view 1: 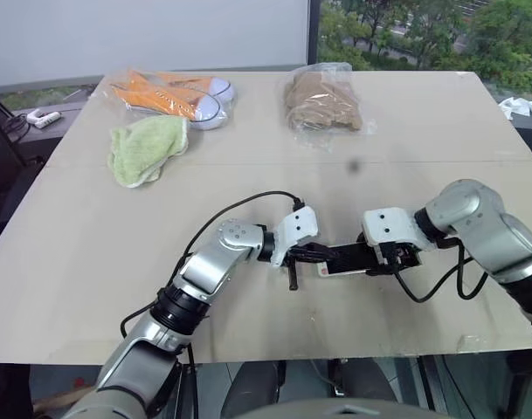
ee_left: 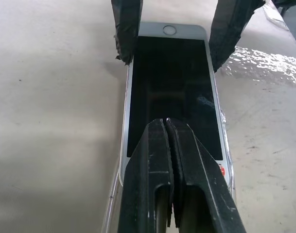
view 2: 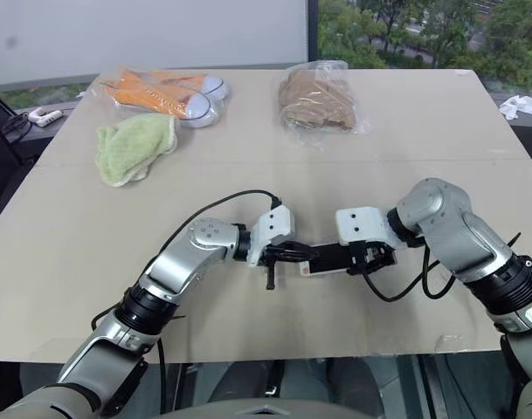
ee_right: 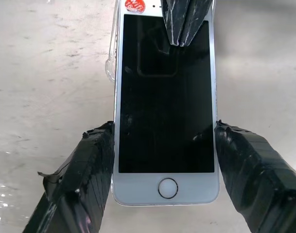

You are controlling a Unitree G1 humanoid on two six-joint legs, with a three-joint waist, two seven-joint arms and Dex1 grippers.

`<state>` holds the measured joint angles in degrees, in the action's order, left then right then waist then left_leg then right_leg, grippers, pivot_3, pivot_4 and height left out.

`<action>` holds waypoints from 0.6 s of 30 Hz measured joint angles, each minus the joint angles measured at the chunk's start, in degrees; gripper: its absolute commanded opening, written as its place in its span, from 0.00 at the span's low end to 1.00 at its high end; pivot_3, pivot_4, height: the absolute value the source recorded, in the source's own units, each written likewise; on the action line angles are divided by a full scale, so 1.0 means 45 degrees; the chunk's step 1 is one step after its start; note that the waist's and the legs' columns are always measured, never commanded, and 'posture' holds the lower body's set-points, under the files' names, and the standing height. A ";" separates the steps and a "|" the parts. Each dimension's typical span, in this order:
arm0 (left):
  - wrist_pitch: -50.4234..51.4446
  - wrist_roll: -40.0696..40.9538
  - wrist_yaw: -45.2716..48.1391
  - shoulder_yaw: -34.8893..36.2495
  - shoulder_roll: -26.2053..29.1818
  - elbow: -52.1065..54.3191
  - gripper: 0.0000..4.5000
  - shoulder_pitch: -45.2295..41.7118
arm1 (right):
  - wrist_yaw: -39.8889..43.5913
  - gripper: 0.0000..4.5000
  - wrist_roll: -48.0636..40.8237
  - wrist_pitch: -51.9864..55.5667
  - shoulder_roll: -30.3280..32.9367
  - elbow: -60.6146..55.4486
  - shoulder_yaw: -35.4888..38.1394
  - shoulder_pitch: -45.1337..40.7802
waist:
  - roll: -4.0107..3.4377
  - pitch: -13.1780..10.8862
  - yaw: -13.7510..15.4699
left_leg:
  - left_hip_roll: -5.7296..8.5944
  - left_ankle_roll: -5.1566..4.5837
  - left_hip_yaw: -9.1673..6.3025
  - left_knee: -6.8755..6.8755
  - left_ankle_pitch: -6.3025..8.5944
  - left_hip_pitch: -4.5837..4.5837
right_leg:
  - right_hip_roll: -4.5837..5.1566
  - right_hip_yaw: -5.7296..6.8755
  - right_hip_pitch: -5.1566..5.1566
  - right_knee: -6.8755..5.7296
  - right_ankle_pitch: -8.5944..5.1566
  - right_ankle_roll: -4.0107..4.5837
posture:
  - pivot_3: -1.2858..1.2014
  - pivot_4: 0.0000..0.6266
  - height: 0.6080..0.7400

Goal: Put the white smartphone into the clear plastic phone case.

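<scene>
Smartphone: we found the white smartphone (ee_right: 165,97) lying screen-up on the table (view 1: 248,192), near the front edge and between the two arms, its home button end toward the right arm.
Case: the clear plastic phone case (ee_right: 110,68) showed as a thin glossy rim along the phone's long side and at the corner by the red sticker; we could not tell whether the phone sat fully in it.
Left tool: the left tool (ee_left: 171,145) had its two fingers pressed together, tips resting over the screen at the sticker end; it gripped nothing.
Right tool: the right tool (ee_right: 165,160) stood wide, one taped finger on each long side of the phone near the home button, pads against or just beside the edges; we could not tell which.
Far left: we noted a green cloth (view 1: 148,147) and, beyond it, orange shoes in a clear bag (view 1: 174,94).
Far centre: a brown item in a crinkly clear bag (view 1: 322,100) lay well apart from the phone.
</scene>
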<state>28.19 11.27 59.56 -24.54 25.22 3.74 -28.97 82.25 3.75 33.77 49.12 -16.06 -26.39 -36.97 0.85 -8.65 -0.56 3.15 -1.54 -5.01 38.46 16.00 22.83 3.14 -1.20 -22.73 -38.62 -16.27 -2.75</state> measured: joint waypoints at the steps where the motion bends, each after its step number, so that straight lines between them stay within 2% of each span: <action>1: 0.0002 -0.0021 0.0031 -0.0048 0.0014 -0.0040 0.01 0.0010 | 0.0020 0.65 -0.0009 0.0339 0.0151 -0.0271 -0.0068 0.0002 | 0.0000 0.0000 0.0002 | 0.0000 0.0000 -0.0001 0.0000 0.0000 0.0000 | 0.0000 0.0001 0.0000 0.0000 0.0000 0.0000 | 0.52 0.24 1.00; 10: -0.0231 -0.0204 0.0117 -0.0043 0.0012 -0.0180 0.01 0.0000 | -0.0682 0.65 0.0073 0.2414 0.0165 -0.1459 -0.0450 0.0120 | 0.0006 0.0015 -0.0018 | 0.0000 0.0000 -0.0003 0.0003 0.0000 -0.0005 | 0.0000 0.0000 0.0005 -0.0001 0.0000 0.0000 | 0.52 0.24 1.00; 18: -0.0273 -0.0294 0.0161 -0.0040 0.0061 -0.0248 0.01 -0.0007 | -0.1541 0.65 0.0110 0.2666 -0.0365 -0.1451 -0.0648 0.0290 | 0.0030 0.0047 -0.0057 | -0.0002 0.0002 -0.0002 0.0024 -0.0001 -0.0048 | -0.0002 -0.0004 0.0035 -0.0044 0.0000 0.0001 | 0.52 0.24 1.00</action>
<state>26.97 9.94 60.28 -24.72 25.49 2.62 -29.00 75.32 4.25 45.77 47.48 -22.59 -29.31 -35.66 0.99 -8.44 -0.82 3.15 -1.53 -5.02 38.57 16.00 22.62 3.12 -1.22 -22.58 -38.82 -16.27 -2.75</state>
